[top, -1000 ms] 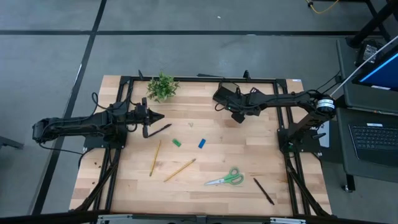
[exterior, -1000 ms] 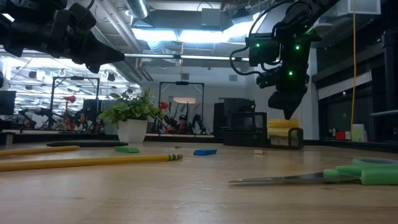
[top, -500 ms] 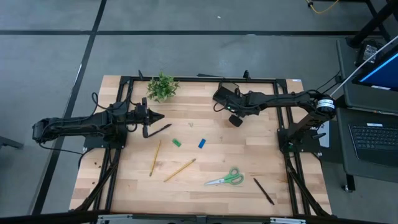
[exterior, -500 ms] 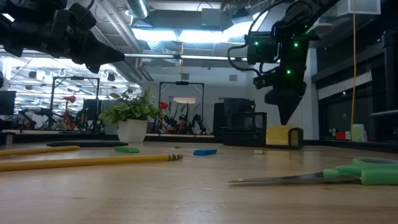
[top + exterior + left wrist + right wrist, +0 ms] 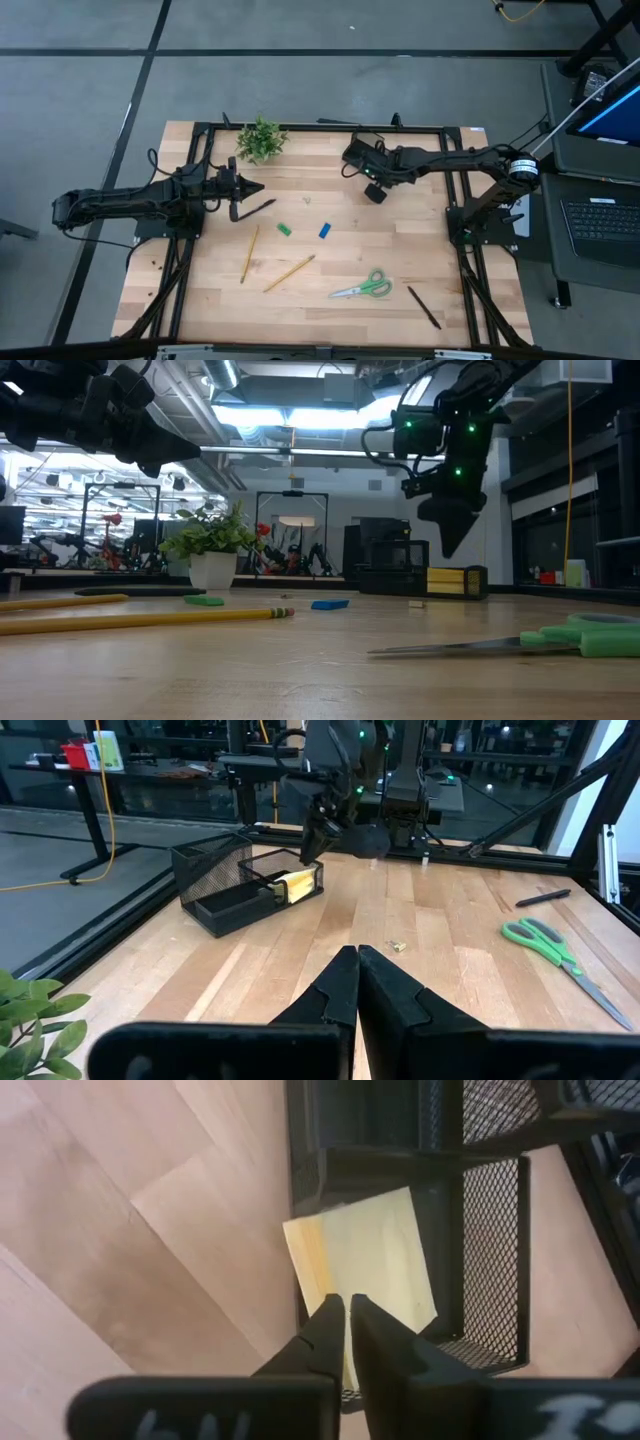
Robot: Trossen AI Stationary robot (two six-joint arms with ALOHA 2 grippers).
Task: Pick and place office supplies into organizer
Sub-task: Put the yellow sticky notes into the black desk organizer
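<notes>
Right pincer (image 5: 347,1308) above sticky-note pad (image 5: 365,1260) in organizer (image 5: 480,1230), fingers together, empty, no readable writing.

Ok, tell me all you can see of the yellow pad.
The pad is a pale yellow square block of paper with a darker, orange-tinted edge on one side. It lies flat in the low tray of the black mesh organizer, one corner reaching the tray's edge. The right pincer hangs above it, jaws nearly together, not touching it.

The organizer (image 5: 357,157) lies mostly hidden under the right arm from above — its compartments cannot be told there.
</notes>
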